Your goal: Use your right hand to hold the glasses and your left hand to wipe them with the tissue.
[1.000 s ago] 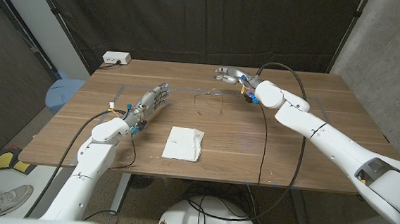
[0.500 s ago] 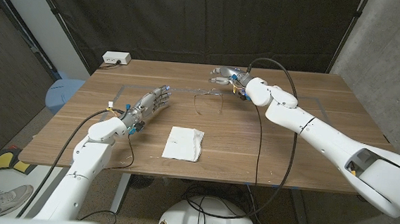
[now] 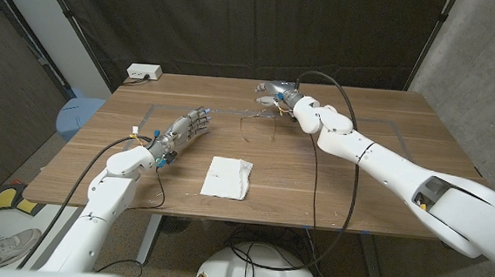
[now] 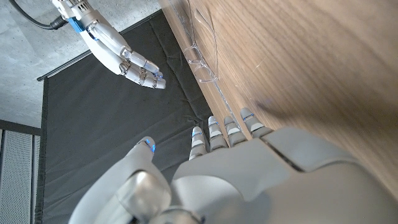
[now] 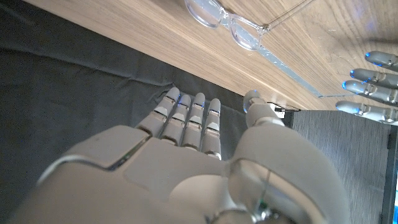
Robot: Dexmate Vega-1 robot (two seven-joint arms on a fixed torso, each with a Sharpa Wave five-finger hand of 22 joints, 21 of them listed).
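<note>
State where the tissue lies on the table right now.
In the head view the tissue lies flat near the table's front edge, nearer than the glasses, just right of the left hand.

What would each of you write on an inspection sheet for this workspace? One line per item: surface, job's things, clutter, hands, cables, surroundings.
Surface: wooden table, with a marked rectangle.
Job's things: clear glasses on the table, untouched; white tissue nearer the front edge, untouched.
Clutter: nothing seen.
Hands: left hand open, holding nothing; right hand open, hovering by the glasses.
Cables: black cable looping over the right arm; another along the left arm.
Surroundings: white power strip at the far corner, black curtain, blue stool, grey wall.
</note>
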